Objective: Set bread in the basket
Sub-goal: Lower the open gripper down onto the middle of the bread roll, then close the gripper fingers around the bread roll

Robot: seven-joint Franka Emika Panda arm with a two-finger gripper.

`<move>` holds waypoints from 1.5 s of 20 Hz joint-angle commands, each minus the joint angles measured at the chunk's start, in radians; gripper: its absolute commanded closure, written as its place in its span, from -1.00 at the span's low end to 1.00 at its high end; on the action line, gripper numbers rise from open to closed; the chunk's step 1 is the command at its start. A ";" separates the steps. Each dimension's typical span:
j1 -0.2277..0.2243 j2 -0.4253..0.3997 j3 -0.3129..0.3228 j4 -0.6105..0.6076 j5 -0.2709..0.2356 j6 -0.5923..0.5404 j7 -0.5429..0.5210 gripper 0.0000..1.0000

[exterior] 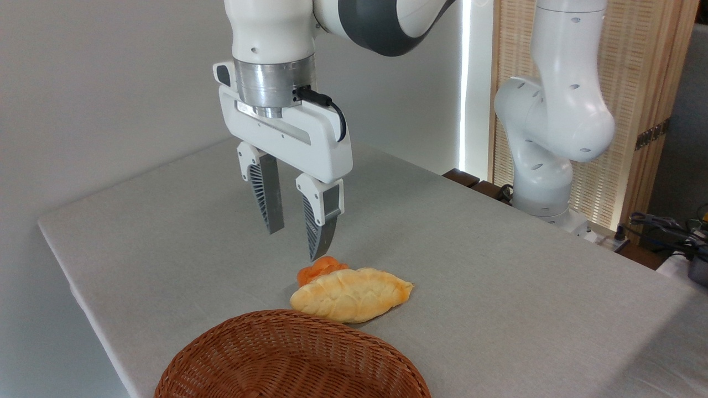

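Observation:
The bread (350,294), a long pale golden loaf with ridged scoring, lies on the grey table just behind the basket's far rim. The round reddish-brown wicker basket (287,359) sits at the front edge of the picture, with nothing visible inside. My gripper (296,243) hangs open above the table, a little behind and to the left of the loaf, its fingers pointing down and holding nothing. The right fingertip hovers well above and a little behind a small orange bun.
A small orange-brown bun (316,270) lies right behind the bread, touching it. The arm's white base (545,166) stands at the table's far right. Cables and gear (669,232) lie beyond the right edge. The table's left edge (72,287) runs diagonally.

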 commanded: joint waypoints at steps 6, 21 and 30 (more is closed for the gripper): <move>-0.019 -0.018 -0.002 -0.095 0.005 -0.062 0.090 -1.00; 0.021 0.071 0.026 -0.177 0.033 0.023 0.301 -1.00; 0.019 0.113 0.026 -0.175 0.051 0.058 0.303 -0.79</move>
